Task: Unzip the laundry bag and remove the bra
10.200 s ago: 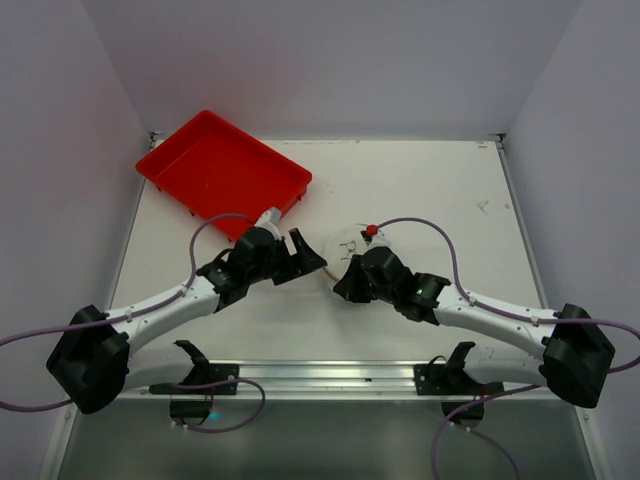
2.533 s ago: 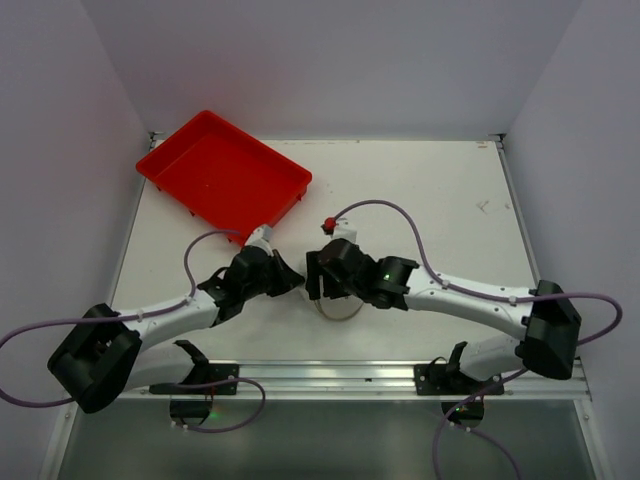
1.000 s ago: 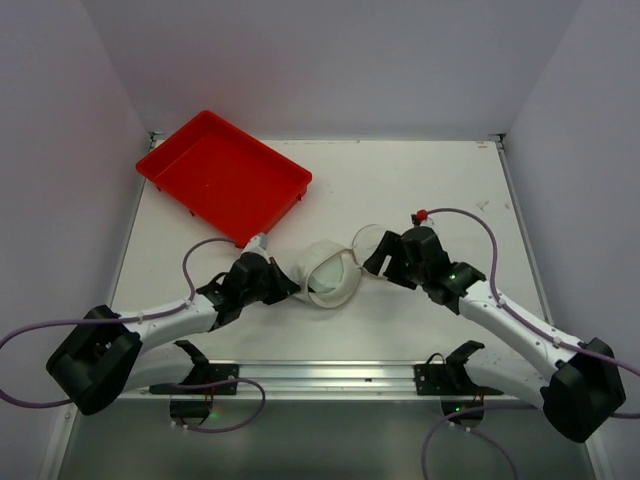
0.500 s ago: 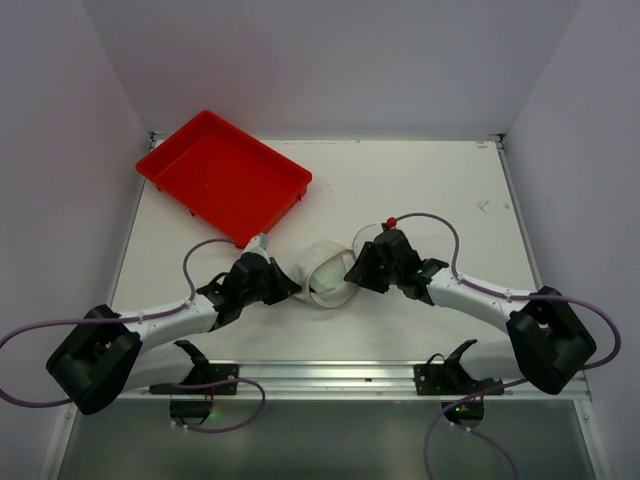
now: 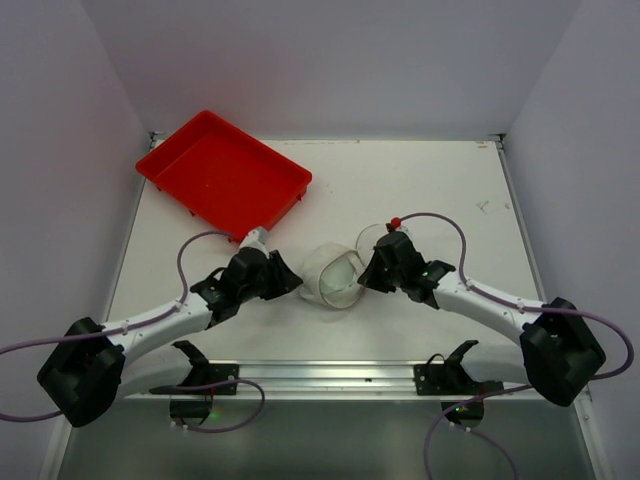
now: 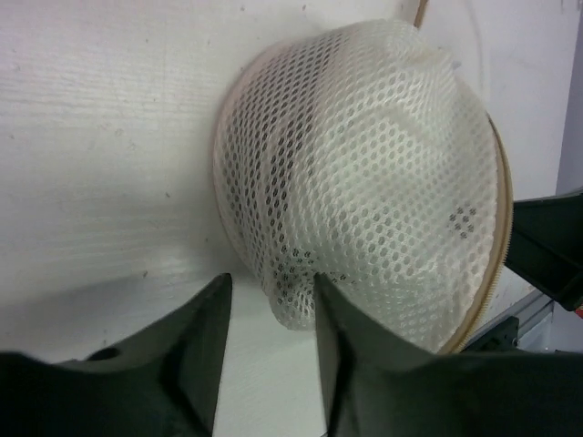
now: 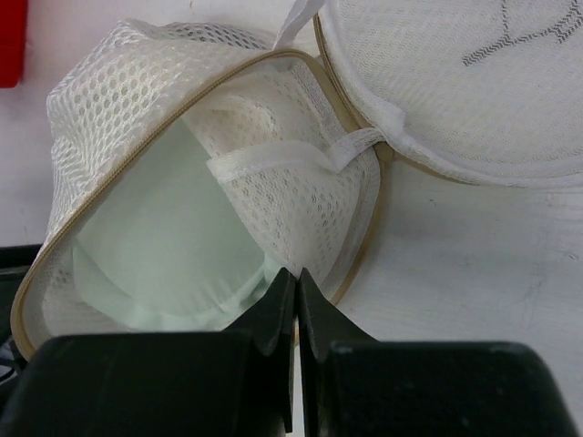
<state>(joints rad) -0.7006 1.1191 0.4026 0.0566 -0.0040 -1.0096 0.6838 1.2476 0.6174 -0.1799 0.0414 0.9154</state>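
The white mesh laundry bag (image 5: 335, 275) lies on its side at mid-table, unzipped, its tan zip rim gaping toward my right arm. Its round lid (image 7: 455, 82) with the dark bra drawing is folded back to the right. A pale mint bra (image 7: 173, 237) sits inside the bag. My right gripper (image 7: 296, 273) is shut, its tips pinched at the bag's lower rim (image 5: 368, 272). My left gripper (image 6: 271, 278) is open at the bag's back, a bulge of mesh (image 6: 364, 182) just between its fingertips (image 5: 288, 280).
A red rectangular tray (image 5: 225, 175) stands at the back left, beyond my left arm. The white table (image 5: 440, 180) runs to walls on three sides. A metal rail (image 5: 320, 375) runs along the near edge.
My right gripper swung away from the bag, then came back in and closed at its rim. The bag has shifted slightly right and its opening shows wider. My left gripper stays by the bag's back.
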